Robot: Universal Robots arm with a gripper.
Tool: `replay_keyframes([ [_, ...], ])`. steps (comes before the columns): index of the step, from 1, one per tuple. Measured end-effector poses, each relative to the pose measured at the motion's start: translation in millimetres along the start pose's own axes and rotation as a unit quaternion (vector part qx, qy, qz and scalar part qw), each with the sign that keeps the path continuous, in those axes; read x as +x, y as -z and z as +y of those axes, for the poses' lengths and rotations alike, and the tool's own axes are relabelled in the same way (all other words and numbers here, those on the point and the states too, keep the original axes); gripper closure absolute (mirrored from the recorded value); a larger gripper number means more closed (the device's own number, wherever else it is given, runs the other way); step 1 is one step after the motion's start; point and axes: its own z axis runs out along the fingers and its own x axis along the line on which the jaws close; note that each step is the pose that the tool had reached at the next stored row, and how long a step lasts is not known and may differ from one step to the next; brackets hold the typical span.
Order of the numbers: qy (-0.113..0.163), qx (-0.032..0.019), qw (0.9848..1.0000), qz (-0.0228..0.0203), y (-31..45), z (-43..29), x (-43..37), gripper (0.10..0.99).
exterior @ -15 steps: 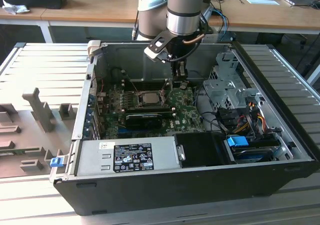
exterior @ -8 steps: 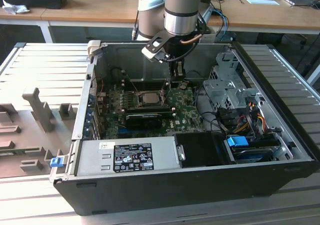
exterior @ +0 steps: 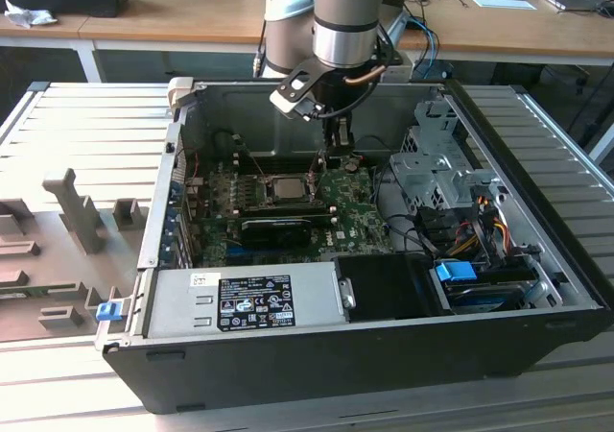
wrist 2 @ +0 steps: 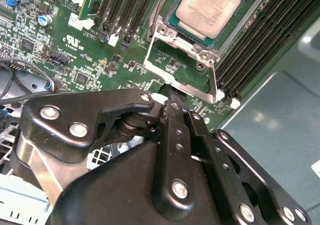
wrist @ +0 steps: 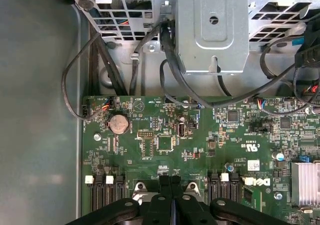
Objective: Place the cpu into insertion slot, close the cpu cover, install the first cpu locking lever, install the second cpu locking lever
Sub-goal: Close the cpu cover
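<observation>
We see the cpu [wrist 2: 210,7] already lying flat in the slot [wrist 2: 165,31], toward the middle of the board [wrist 2: 75,50]. The cover [wrist 2: 192,89] is not yet down. It stands tilted up from the slot's edge nearest the gripper [wrist 2: 171,96], so the chip lies straight beyond it from the fingertips. The fingers are pressed together with no gap showing, their tips at the cover's raised edge. Whether they touch it we cannot tell.

Soft, even light from above fills my computer case [exterior: 317,360]; its back corner beneath my arm [exterior: 350,10] lies shadowed. In the second wrist view the cpu [wrist 2: 210,10] gleams mildly, and the bare metal panel [wrist 2: 280,115] shows pale glare.
</observation>
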Motion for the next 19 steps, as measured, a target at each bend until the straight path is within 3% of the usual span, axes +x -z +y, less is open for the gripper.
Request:
replay_keyframes([
  [19, 0.0, 0.0, 1.0, 0.0, 0.3, -7.3, 0.0, 0.98],
])
